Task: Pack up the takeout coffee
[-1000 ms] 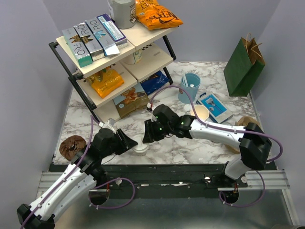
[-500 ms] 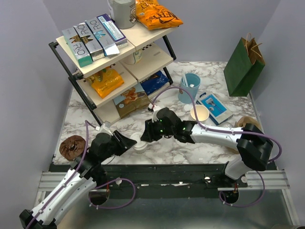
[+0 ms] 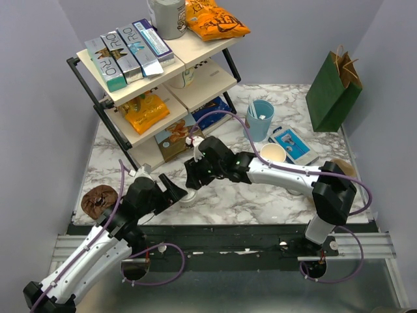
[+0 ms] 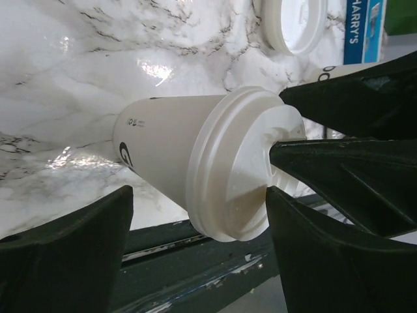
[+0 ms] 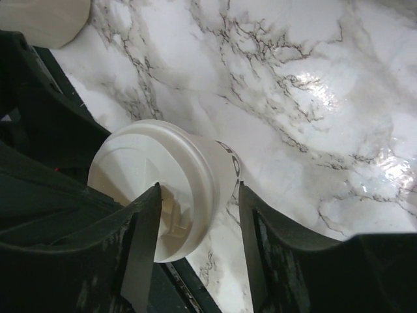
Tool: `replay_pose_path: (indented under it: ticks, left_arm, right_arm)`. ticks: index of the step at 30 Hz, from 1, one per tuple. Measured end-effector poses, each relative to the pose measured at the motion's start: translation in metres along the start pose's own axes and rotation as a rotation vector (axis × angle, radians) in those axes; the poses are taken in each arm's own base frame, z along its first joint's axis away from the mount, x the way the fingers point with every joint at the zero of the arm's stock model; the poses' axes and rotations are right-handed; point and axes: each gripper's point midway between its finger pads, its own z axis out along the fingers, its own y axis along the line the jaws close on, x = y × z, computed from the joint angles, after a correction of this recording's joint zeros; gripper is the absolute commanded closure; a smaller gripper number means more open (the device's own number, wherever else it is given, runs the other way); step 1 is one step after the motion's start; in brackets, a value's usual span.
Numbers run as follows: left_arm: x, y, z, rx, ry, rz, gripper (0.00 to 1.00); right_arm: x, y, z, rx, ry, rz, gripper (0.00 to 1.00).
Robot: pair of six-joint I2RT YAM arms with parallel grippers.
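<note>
Far left: a round brown baked thing (image 3: 98,199) lies on the marble tabletop (image 3: 260,207), near its left edge.
Shelf rack (image 3: 85,81): it stands at the back left, with boxes on its top board and an orange snack bag on the board below.
My left pincer (image 4: 199,199): it is wide. Its two fingers (image 4: 65,261) stand on either side of the coffee with a gap showing on one side, so I grip nothing.
Takeout coffee (image 4: 163,140): a cream paper cup, left of the tabletop's middle and close to the front edge, between my two pincers. I cannot tell whether its base rests on the marble.
Lid (image 4: 234,189): round and white, seated on the cup's rim.
My right pincer (image 5: 200,190): it reaches in from the right with its jaws partway apart. One finger (image 5: 140,261) lies over the top of the lid and the other stands just beside the cup's wall. They do not pinch the cup.
Light blue cup (image 3: 259,124): upright behind my right arm, with white sticks in it.
Open cream cup (image 3: 273,154): lidless, just beside a blue box (image 3: 294,146).
Green paper bag (image 3: 333,88): upright at the back right, its handles up.
</note>
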Motion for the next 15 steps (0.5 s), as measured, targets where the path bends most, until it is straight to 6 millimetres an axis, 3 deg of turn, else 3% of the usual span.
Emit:
replay_pose_path:
  ticks: [6,11,15]
  left_arm:
    - [-0.013,-0.01,-0.009,-0.015,-0.03,0.048,0.01]
    - [-0.025,-0.02,-0.018,-0.01,-0.072,0.068,0.01]
    - [-0.029,-0.012,-0.017,-0.053,-0.097,0.067,0.01]
  right_arm:
    - [-0.002,-0.004,-0.006,0.048,0.027,0.019,0.24]
    - [-0.011,0.0,-0.011,0.05,0.018,0.052,0.23]
    - [-0.015,0.005,-0.016,0.045,0.005,0.09,0.23]
